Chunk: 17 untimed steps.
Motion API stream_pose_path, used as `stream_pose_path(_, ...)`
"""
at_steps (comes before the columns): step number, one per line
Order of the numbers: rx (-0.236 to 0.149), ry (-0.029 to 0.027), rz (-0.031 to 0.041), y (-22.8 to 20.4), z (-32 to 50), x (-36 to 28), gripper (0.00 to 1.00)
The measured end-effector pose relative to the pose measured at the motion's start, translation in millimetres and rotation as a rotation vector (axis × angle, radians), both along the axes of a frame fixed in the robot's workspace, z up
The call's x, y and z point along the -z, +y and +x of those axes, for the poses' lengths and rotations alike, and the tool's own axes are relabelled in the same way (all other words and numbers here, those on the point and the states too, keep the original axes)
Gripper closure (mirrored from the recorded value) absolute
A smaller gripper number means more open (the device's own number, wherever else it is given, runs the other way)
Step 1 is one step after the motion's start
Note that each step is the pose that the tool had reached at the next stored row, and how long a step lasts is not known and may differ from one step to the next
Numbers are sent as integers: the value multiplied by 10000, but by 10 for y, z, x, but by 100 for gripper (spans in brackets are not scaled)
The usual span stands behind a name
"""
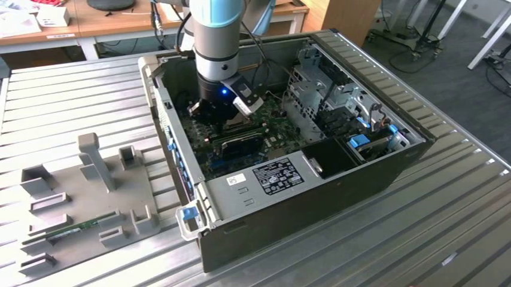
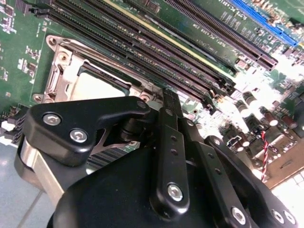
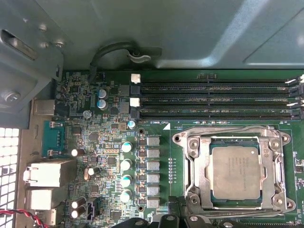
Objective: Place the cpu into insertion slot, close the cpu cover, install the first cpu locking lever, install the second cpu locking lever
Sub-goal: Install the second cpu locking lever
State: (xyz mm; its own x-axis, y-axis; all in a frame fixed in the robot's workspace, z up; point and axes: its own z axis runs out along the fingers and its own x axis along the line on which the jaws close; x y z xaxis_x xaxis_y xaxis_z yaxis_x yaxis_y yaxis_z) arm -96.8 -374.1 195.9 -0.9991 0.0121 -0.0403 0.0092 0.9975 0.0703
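Chip sat flat in the insertion slot (image 3: 236, 172): the cpu (image 3: 236, 172) looked light, stiff and fragile, best taken by its edges. The gripper (image 1: 222, 116) hovered just above the socket; whether its jaws were spread I could not tell.

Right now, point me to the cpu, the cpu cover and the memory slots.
cpu (image 3: 235, 172): first wrist view, middle of its metal face.
cpu cover (image 3: 194, 164): first wrist view, one side bar of the frame.
memory slots (image 3: 213, 100): first wrist view, the middle slot.
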Motion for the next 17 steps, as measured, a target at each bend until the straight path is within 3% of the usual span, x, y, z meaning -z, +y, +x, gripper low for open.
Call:
stream_pose_path(6,-1,-2,3,0,0,-16,90)
stream_pose_path(17,0,-1,-1,0,0,-168,90)
